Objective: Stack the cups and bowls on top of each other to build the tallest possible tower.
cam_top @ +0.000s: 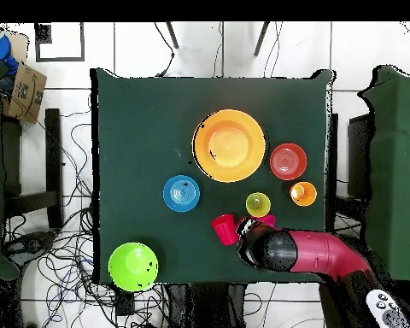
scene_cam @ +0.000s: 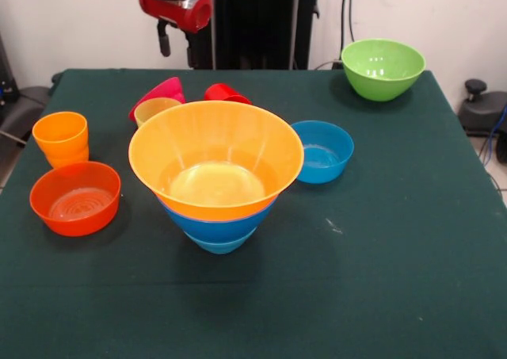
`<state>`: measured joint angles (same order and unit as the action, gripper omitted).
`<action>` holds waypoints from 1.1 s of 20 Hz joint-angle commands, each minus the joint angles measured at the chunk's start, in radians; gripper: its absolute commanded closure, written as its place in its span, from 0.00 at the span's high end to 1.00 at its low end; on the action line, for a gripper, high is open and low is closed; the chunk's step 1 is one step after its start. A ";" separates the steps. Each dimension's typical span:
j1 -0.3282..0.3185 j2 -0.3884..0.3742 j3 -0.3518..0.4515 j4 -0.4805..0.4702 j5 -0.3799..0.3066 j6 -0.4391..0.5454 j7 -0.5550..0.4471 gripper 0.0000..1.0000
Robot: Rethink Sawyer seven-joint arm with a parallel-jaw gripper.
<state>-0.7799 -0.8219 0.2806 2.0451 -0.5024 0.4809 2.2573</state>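
The tower [scene_cam: 215,157] stands mid-table: a wide yellow-orange bowl [cam_top: 230,145] on a large blue bowl [scene_cam: 218,220] on a small light-blue bowl [scene_cam: 218,244]. Behind it lie a tipped magenta bowl [scene_cam: 158,93], a yellow cup [scene_cam: 156,108] and a red cup [scene_cam: 226,94]. An orange-yellow cup [scene_cam: 61,137] and a shallow orange bowl [scene_cam: 75,198] are at the left. A small blue bowl [scene_cam: 321,150] sits right of the tower and a lime green bowl [scene_cam: 383,68] at the far right corner. My gripper [scene_cam: 177,48] hangs open and empty, high above the red cup and magenta bowl.
In the overhead view the red arm [cam_top: 311,252] reaches over the table's right edge and covers part of the magenta bowl [cam_top: 266,220]. Cables and chairs ring the dark green table [cam_top: 140,128].
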 commanded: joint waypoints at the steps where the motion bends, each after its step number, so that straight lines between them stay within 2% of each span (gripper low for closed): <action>1: -0.004 0.039 0.133 -0.080 -0.070 0.110 -0.263 1.00; 15: -0.041 0.082 0.199 -0.186 -0.092 0.178 -0.300 1.00; 22: -0.100 0.166 0.246 -0.288 -0.125 0.228 -0.386 1.00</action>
<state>-0.8550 -0.7641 0.4397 1.8818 -0.5300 0.5903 2.2367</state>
